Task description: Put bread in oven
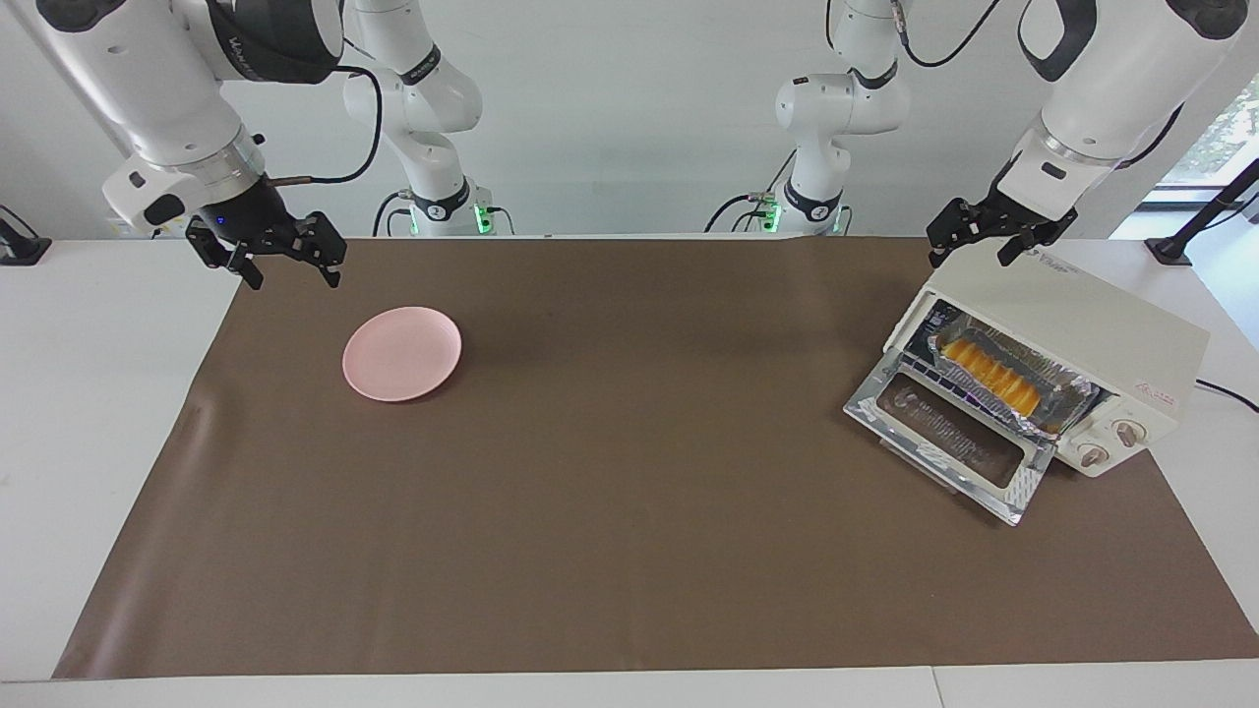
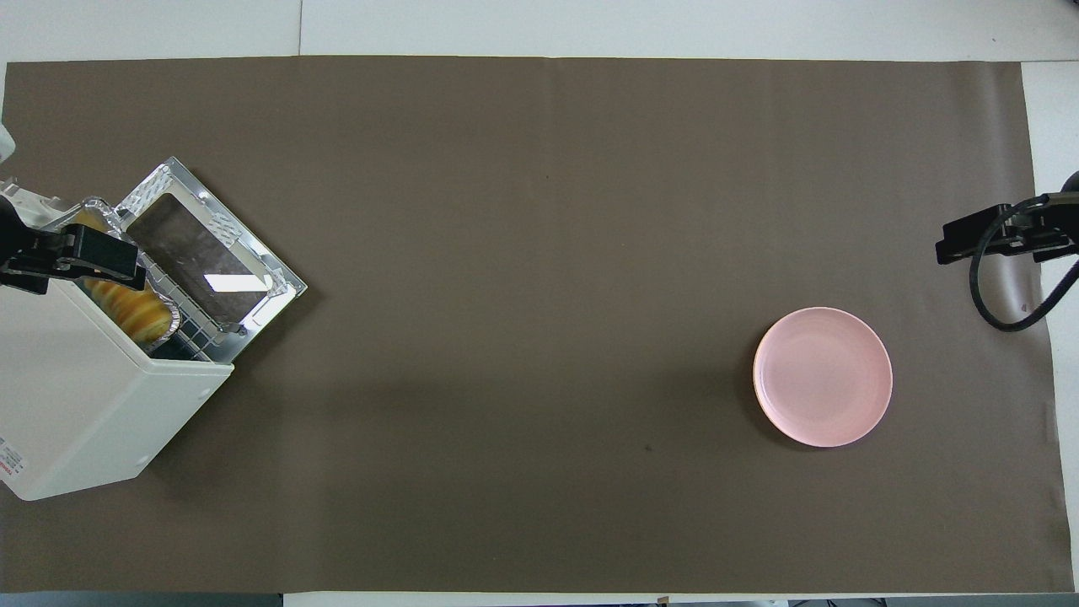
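Yellow-orange ridged bread (image 1: 989, 379) lies in a crinkled silver foil tray (image 1: 1067, 403) inside the cream-white toaster oven (image 1: 1092, 339), door down. Both left gripper (image 1: 984, 241) and right gripper (image 1: 266, 261) hang spread, empty. Next, lift the door gently.

The oven (image 1: 1057, 369), boxy and cream-white, is set at the left arm's end of the desk (image 1: 629, 511), turned at an angle. Its chrome-framed glass door (image 1: 952, 440) is dropped fully open. Two knobs are seen on its front. The bread (image 1: 987, 373), a yellow-orange ridged loaf, is lying in a foil tray (image 1: 1067, 401) inside the oven mouth.
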